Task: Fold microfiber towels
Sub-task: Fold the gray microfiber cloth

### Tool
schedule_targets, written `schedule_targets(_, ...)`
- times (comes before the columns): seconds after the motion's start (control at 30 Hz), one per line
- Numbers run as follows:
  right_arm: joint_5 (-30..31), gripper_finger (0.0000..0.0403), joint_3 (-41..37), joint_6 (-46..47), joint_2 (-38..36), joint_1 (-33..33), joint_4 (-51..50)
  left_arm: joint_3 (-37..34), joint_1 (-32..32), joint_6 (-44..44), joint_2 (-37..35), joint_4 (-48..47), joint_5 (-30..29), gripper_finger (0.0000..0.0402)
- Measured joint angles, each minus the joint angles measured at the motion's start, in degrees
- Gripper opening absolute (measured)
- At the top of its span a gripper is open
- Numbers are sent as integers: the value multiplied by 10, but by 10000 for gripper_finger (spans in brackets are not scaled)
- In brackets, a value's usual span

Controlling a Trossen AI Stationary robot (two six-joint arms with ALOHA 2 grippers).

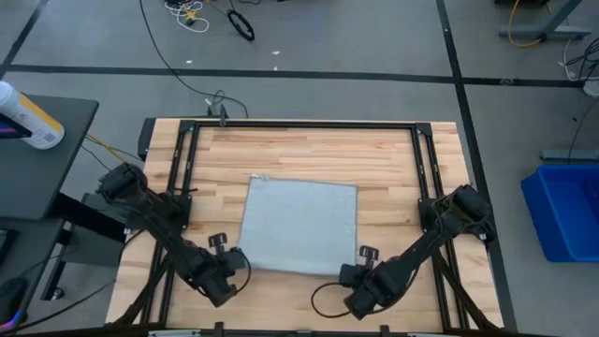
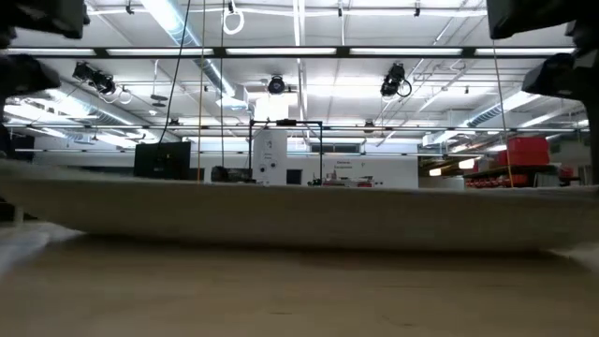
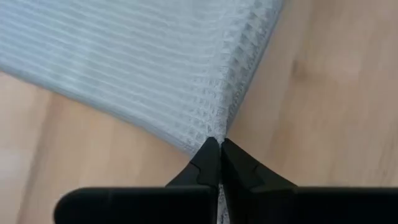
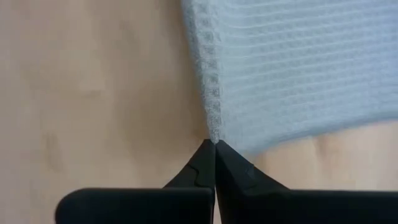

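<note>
The pale grey-blue microfiber towel [image 1: 299, 225] lies spread out on the wooden table [image 1: 309, 150]. In the low view its near edge [image 2: 299, 215] runs across the whole picture. My left gripper [image 1: 241, 265] is at the towel's near left corner and is shut on it. My right gripper [image 1: 349, 273] is at the near right corner and is shut on it. The white tag is at the towel's far left corner. My left gripper pinches the towel's near left corner [image 3: 217, 132] between its two fingertips, only at the corner's tip. The fingers come low from the table's near left side. The rest of the towel lies spread on the table. My right gripper pinches the towel's near right corner [image 4: 214, 132] between its two fingertips, only at the corner's tip. The fingers come low from the table's near right side. The rest of the towel lies spread on the table.
A black frame [image 1: 299, 124] runs around the tabletop. Bare wood shows on all sides of the towel. A dark side table [image 1: 56, 131] with a bottle [image 1: 28, 117] stands to the left, and a blue bin [image 1: 566, 211] to the right.
</note>
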Motion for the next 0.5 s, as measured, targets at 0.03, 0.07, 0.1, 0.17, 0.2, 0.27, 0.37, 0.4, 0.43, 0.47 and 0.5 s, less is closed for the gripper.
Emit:
schedule_targets(0.03,2,1,0,3,0,1,-2,2,0,-5,-5,-7,-8,6)
schedule_targets(0.07,6,1,0,7,0,0,-6,3,0,-13,-10,-16,-14,6)
schedule_targets(0.1,11,1,0,9,0,0,-12,3,1,-18,-15,-25,-21,6)
schedule_targets(0.17,23,0,0,10,0,0,-23,4,5,-24,-28,-36,-32,6)
schedule_targets(0.2,28,0,0,10,0,0,-28,5,7,-25,-34,-44,-34,6)
schedule_targets(0.27,39,0,0,10,0,-3,-39,5,11,-31,-44,-59,-45,6)
schedule_targets(0.37,60,0,0,10,0,-9,-57,5,25,-33,-60,-79,-62,6)
schedule_targets(0.4,68,0,0,10,0,-12,-64,5,30,-33,-64,-86,-68,6)
schedule_targets(0.43,73,0,0,11,-1,-16,-72,5,37,-33,-69,-93,-75,6)
schedule_targets(0.47,80,0,0,11,-1,-20,-80,5,44,-32,-73,-98,-81,6)
schedule_targets(0.5,87,0,0,11,-1,-24,-89,5,53,-30,-77,-102,-85,6)
